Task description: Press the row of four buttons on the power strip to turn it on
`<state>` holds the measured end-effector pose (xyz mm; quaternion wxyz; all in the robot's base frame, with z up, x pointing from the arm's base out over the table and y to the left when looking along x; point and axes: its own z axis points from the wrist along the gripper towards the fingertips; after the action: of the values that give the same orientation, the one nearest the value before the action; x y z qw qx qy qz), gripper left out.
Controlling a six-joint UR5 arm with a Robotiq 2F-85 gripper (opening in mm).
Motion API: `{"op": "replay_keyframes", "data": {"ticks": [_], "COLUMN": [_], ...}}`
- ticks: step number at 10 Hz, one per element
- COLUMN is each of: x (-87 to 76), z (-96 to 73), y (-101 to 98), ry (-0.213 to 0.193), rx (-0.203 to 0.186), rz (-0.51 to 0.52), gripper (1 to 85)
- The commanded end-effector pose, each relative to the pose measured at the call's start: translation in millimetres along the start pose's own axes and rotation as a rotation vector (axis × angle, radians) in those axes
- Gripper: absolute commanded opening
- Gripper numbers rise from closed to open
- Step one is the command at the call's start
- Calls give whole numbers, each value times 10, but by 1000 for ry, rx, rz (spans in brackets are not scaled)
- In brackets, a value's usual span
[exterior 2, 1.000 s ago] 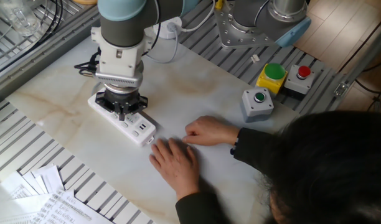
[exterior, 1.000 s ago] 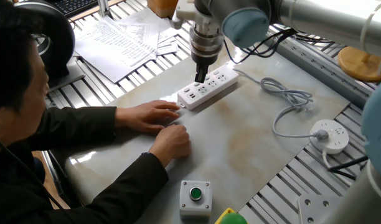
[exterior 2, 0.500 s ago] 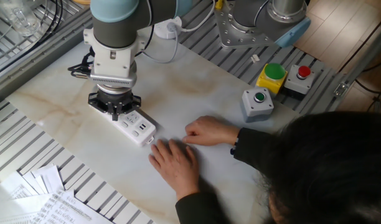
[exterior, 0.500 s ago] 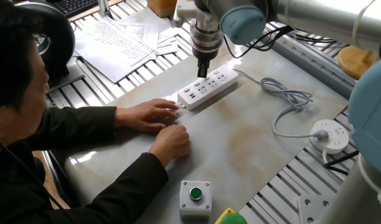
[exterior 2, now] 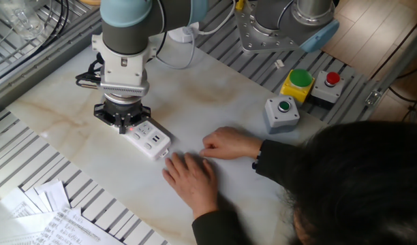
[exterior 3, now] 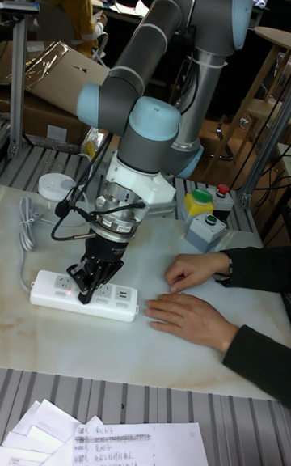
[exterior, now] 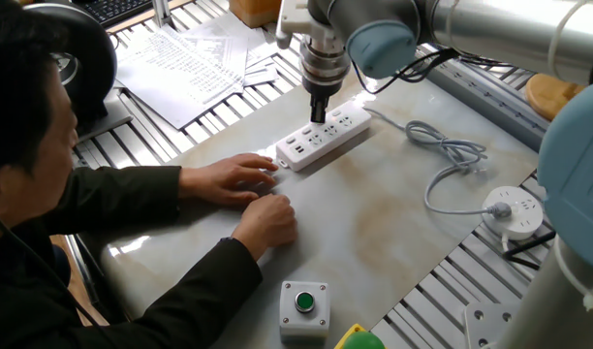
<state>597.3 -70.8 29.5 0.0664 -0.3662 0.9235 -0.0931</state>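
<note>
Power strip (exterior: 323,136) is lying flat on the pale marble-look table (exterior: 393,223), angled diagonally, toward the far side from the seated person. Its grey cord (exterior: 442,155) is running off the far end and looping toward the round white socket hub (exterior: 514,211) at the table edge.

Gripper (exterior: 318,113) is pointing straight down over the strip, roughly mid-length in the first fixed view. In the tall view the gripper (exterior 3: 87,286) is sitting on or just above the top face, with a small red glow at the tip. Other fixed view: gripper (exterior 2: 127,124) is covering the far part of the strip (exterior 2: 151,139), only the near end with its sockets is showing.

Finger state: cannot tell. Tips are reading as one dark mass in every view, no gap or contact resolvable. Also cannot tell if the tip is actually touching the strip.

The four buttons: partly resolvable beside the sockets, small and partly hidden under the gripper.

Person's hands are resting on the table just beside the near end of the strip: one hand (exterior: 231,178) almost at the strip's end, the other hand (exterior: 265,221) nearer the person.

Grey box with green button (exterior: 304,308) is sitting near the table's front edge, well apart from the strip. Papers (exterior: 195,63) are lying on the slatted surface beyond the table.
</note>
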Motion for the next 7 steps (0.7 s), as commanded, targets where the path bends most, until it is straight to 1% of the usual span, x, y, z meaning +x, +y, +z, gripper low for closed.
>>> {"op": "replay_keyframes", "data": {"ticks": [1, 2, 3, 4, 5, 6, 7], "x": [-7, 30, 87, 86, 104, 114, 77], "z": [113, 109, 55, 19, -35, -170, -350], "y": [75, 117, 157, 128, 90, 58, 92], "ry": [-33, -30, -11, -5, 10, 35, 60], "rx": [-19, -26, -17, -6, -19, -28, -57], "rz": [18, 22, 27, 22, 11, 4, 9], "gripper": [10, 10, 10, 10, 10, 10, 10]}}
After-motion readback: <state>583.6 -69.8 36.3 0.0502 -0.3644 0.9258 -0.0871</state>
